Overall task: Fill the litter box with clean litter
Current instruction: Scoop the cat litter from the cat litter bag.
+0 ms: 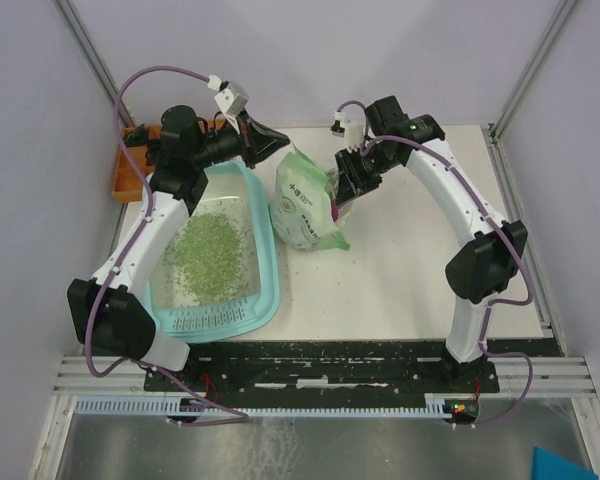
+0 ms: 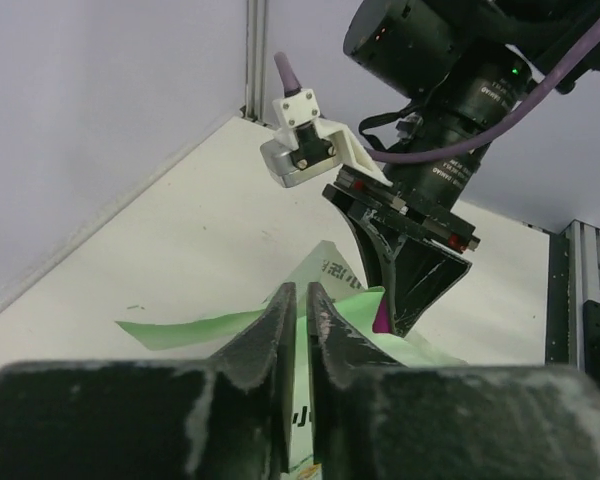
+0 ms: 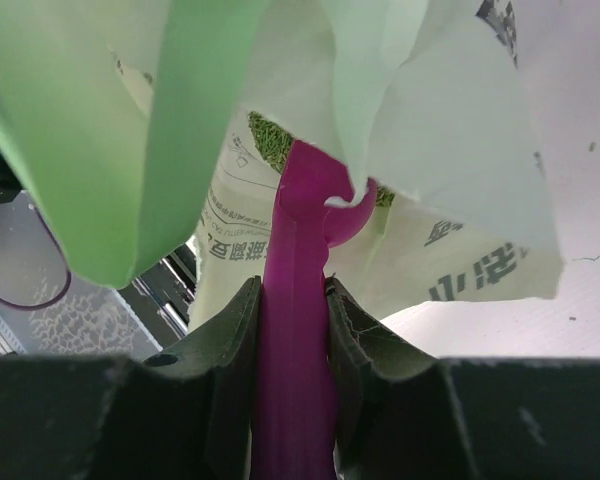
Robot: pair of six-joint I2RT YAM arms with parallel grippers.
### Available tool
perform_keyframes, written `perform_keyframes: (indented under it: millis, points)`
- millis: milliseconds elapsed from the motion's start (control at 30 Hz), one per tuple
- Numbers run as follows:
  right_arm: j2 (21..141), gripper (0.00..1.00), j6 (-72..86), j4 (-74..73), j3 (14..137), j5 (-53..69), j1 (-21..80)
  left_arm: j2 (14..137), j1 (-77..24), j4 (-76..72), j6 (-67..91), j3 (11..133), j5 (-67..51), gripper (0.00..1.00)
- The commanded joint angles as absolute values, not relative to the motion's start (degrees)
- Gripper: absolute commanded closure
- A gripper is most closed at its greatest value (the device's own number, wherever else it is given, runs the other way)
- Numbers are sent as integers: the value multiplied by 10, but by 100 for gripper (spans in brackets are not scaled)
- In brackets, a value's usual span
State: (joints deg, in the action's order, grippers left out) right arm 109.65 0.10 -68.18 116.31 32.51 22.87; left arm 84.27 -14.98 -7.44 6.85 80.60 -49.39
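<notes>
The light-teal litter box [image 1: 267,285] lies at the left with a patch of green clean litter [image 1: 208,255] spread on its floor. To its right stands the pale green bag [image 1: 302,208]. My left gripper [image 1: 278,143] is shut on the bag's top edge [image 2: 205,325], the thin sheet pinched between its fingers [image 2: 280,330]. My right gripper [image 1: 342,192] is shut on the magenta scoop's handle [image 3: 295,340], and the scoop's far end reaches into the bag's mouth [image 3: 460,150]. More green litter [image 3: 269,140] shows inside the bag. The scoop's bowl is hidden by the bag.
An orange tray [image 1: 130,172] sits at the far left behind the left arm. The left arm's links hang over the litter box's left side. White tabletop [image 1: 410,270] lies right of the bag, with booth walls around it.
</notes>
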Motion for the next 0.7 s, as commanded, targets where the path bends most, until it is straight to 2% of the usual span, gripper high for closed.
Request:
perform_keyframes:
  millis: [0, 100, 300, 467, 667]
  points:
    - [1063, 98, -11, -664, 1167, 291, 234, 849, -152, -96, 74, 780, -487, 76]
    - [1064, 98, -9, -662, 1175, 288, 234, 874, -151, -55, 29, 793, -510, 63]
    - [1055, 98, -10, -662, 1176, 280, 234, 926, -138, 5, -1, 838, -589, 54]
    - [1054, 98, -8, -661, 1172, 276, 234, 960, -137, 35, 0, 854, -641, 51]
    - [1063, 98, -8, -663, 1178, 272, 234, 950, -138, 11, 6, 819, -642, 50]
